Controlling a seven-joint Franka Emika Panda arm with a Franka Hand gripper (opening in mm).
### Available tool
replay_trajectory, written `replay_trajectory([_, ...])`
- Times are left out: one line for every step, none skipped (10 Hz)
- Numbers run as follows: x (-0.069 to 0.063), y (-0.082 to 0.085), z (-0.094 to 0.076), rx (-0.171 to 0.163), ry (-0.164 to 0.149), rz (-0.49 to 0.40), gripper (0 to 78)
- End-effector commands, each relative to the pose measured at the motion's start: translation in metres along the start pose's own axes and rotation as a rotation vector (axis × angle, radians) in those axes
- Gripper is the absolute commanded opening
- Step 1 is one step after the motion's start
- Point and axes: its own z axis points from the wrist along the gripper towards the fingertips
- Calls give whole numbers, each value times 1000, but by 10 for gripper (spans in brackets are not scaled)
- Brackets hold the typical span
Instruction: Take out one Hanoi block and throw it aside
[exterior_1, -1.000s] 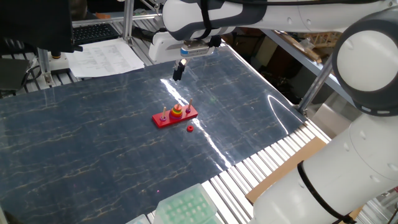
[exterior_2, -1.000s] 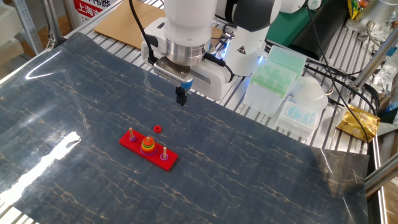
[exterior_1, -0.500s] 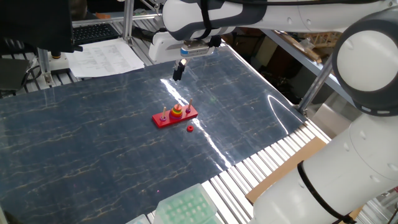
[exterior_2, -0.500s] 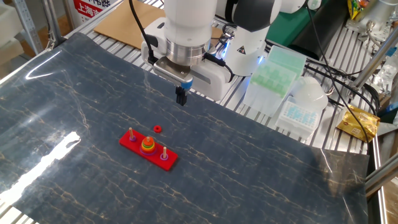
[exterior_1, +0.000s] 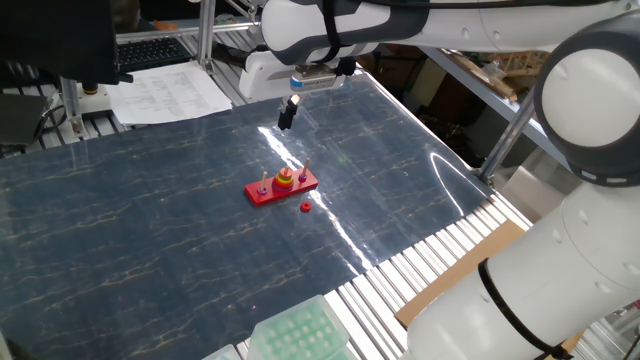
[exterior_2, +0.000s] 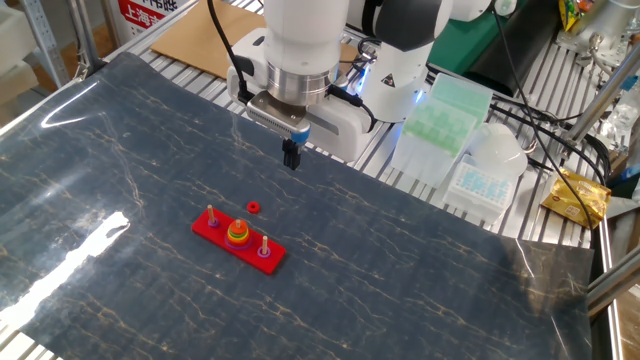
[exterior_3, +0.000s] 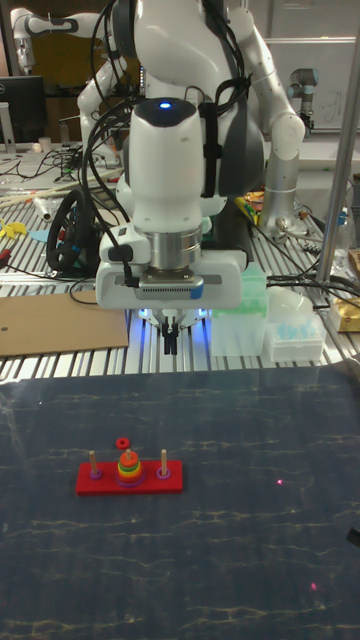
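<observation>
One fixed view: one red base (exterior_1: 282, 188) with three pegs and one stacked pile on the middle peg, one loose Hanoi block (exterior_1: 304, 207) lying on the table (exterior_1: 150, 220) just off the base at about 4 o'clock; gripper (exterior_1: 286, 116) hangs above the table at 12 o'clock from the base, pointing down, fingers close together, holding nothing. The other fixed view: same count, block (exterior_2: 253, 208) at 12 o'clock of the base (exterior_2: 238, 240), gripper (exterior_2: 291, 157) up at 1 o'clock, narrow. Tall fixed view: block (exterior_3: 122, 443) behind the base (exterior_3: 130, 476), gripper (exterior_3: 171, 367) vertical above the table's far edge, nearly closed and empty.
</observation>
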Motion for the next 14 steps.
replay_trajectory([0, 0, 0, -61, -70, 295, 0])
replay_trajectory([0, 0, 0, -31, -73, 290, 0])
replay_trajectory([0, 0, 0, -27, -71, 290, 0])
replay_trajectory([0, 0, 0, -26, -70, 293, 0])
replay_trajectory([0, 0, 0, -24, -67, 295, 0])
replay_trajectory([-1, 0, 0, -25, -64, 300, 0])
replay_trajectory([-2, 0, 0, -25, -63, 302, 0])
replay_trajectory([-7, 0, -1, -25, -58, 320, 0])
replay_trajectory([-10, 0, -1, -24, -57, 333, 0])
replay_trajectory([-10, 0, -1, -24, -57, 335, 0])
replay_trajectory([-15, -1, 0, -23, -57, 347, 0])
replay_trajectory([-16, -1, 0, -22, -57, 348, 0])
replay_trajectory([-22, -3, 1, -19, -51, 358, 0])
replay_trajectory([-27, -7, 3, -18, -44, 356, 0])
